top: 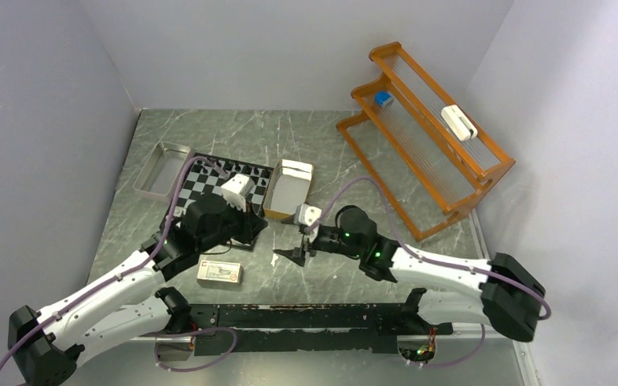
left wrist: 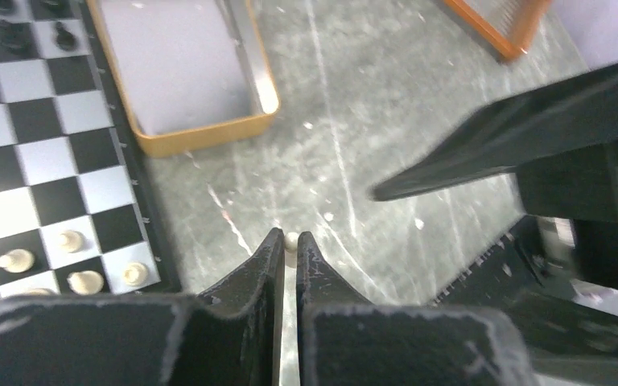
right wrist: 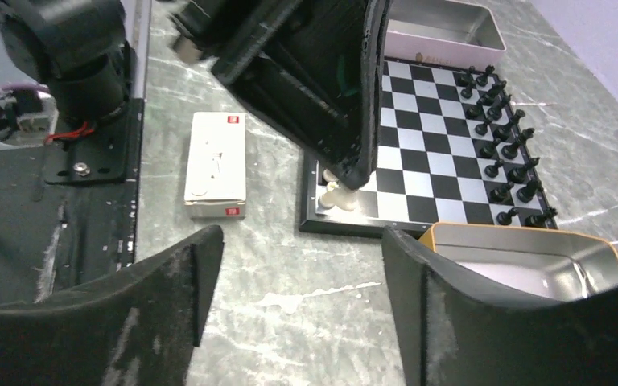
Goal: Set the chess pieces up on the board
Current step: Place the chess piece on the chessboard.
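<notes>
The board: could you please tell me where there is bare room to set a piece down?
On the board the middle rows are bare, bordered by the black pieces along one edge and the white pieces at the opposite one. Those edges are crowded; the left gripper, apparently shut on a white piece, hangs over the white corner.

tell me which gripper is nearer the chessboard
Left. The left gripper is right at the board's edge; the right gripper is farther off to the side.
</notes>
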You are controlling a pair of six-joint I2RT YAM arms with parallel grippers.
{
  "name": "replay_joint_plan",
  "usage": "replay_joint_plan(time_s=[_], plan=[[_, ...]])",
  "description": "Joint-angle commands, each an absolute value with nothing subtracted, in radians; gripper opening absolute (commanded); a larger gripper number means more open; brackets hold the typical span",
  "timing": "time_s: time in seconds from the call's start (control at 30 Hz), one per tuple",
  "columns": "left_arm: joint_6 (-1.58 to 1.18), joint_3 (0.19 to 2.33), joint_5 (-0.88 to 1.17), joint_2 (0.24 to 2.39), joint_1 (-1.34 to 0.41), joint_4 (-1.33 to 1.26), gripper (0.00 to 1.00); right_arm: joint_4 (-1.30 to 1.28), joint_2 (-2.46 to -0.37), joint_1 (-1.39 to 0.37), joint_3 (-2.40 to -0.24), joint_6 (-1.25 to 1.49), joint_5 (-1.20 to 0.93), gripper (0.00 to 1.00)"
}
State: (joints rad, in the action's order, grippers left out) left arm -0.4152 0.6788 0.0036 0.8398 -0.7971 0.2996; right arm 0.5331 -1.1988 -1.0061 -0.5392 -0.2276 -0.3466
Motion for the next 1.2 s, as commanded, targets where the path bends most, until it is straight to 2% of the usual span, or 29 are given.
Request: replay_joint_plan(time_s=[0.0, 0.07, 0.1, 0.13, 0.3, 0.5, 0.83, 1.17], plan=[[-0.386, 0.589, -0.238, 0.798, -0.804, 0.130, 0.05, 0.477, -1.049, -1.008, -0.490, -0.144, -0.313, 0.80], [-0.375, 0.551, -0.324, 0.825, -0.803, 0.077, 0.05, 0.421, -0.974, -1.008, -0.480, -0.111, -0.277, 0.85], [-0.370, 0.542, -0.355, 0.849, -0.804, 0.055, 0.05, 0.391, -0.933, -1.007, -0.477, -0.094, -0.258, 0.97], [-0.371, 0.534, -0.380, 0.873, -0.805, 0.036, 0.05, 0.365, -0.898, -1.008, -0.474, -0.078, -0.244, 0.99], [-0.407, 0.450, -0.515, 0.978, -0.807, -0.160, 0.05, 0.292, -0.730, -1.008, -0.464, -0.020, -0.216, 1.00], [-0.466, 0.372, -0.582, 1.118, -0.808, -0.354, 0.05, 0.217, -0.635, -1.008, -0.482, -0.002, -0.213, 1.00], [-0.512, 0.341, -0.648, 1.204, -0.813, -0.388, 0.05, 0.157, -0.574, -1.008, -0.501, -0.020, -0.180, 1.00], [-0.532, 0.327, -0.617, 1.251, -0.813, -0.401, 0.05, 0.146, -0.563, -1.008, -0.507, -0.030, -0.170, 1.00]])
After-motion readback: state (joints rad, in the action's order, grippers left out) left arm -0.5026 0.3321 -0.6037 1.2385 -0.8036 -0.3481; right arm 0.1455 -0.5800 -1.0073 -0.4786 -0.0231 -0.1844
